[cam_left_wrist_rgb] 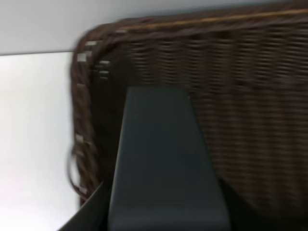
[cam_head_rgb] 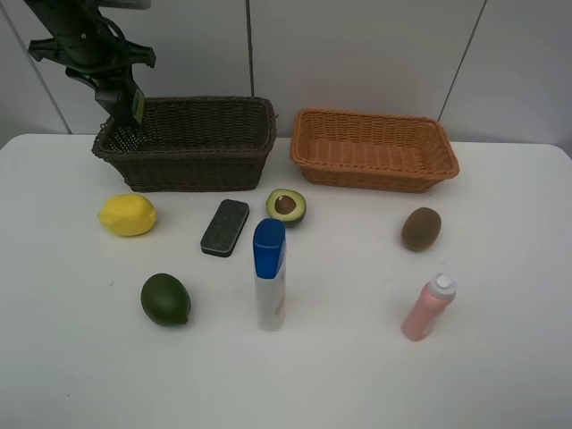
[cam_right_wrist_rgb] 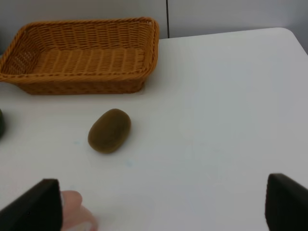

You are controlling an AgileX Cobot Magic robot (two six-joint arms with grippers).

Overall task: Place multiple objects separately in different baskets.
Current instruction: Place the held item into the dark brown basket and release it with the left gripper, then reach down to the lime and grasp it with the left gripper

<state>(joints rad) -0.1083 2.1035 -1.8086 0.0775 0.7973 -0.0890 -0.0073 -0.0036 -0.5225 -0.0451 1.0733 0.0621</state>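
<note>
My left gripper hangs over the left end of the dark brown basket, shut on a dark green box-shaped object, whose body fills the left wrist view above the basket's weave. On the table lie the lemon, green avocado, halved avocado, eraser block and kiwi. The blue-capped bottle and pink bottle stand upright. My right gripper is open, above the table near the kiwi and the orange basket.
Both baskets stand side by side at the table's far edge, against a white panelled wall. The orange basket holds nothing. The pink bottle's cap shows beside one right finger. Bare white tabletop stretches along the front and the right side.
</note>
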